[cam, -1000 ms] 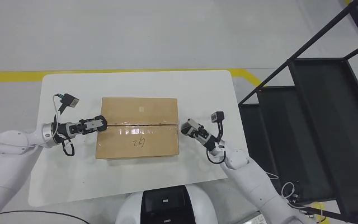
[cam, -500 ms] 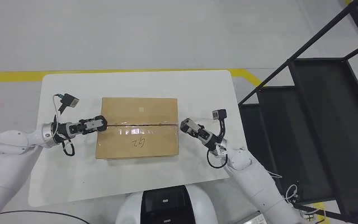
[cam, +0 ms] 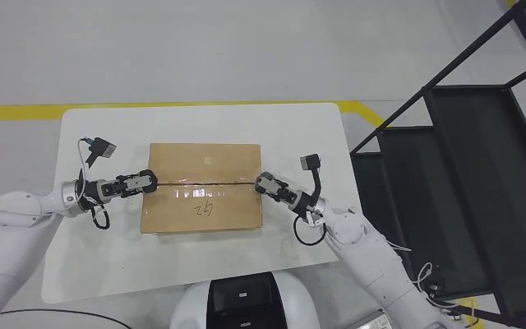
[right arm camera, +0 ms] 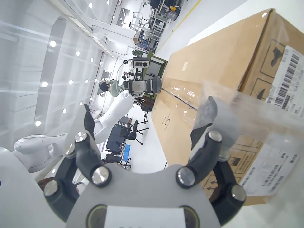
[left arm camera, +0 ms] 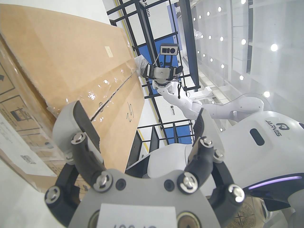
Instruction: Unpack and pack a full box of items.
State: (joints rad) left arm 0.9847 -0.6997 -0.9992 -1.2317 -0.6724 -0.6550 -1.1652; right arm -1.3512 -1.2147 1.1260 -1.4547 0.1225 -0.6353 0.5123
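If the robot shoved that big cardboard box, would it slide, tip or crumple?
Probably slide, not tip: the cardboard box sits low and wide on the smooth table. Likely stiff: flaps shut, clear tape along the seam. Its weight cannot be told.

box (cam: 205, 174) mid-table, free tabletop (cam: 205, 125) all around

A white table (cam: 312, 132) with rounded corners is carrying a closed cardboard box (cam: 205, 164), which is sitting flat near the table's middle with its long sides running along the table's front edge. The box's two top flaps are meeting at a centre seam under clear tape (cam: 185, 186), and white tabletop is showing on every side of it.
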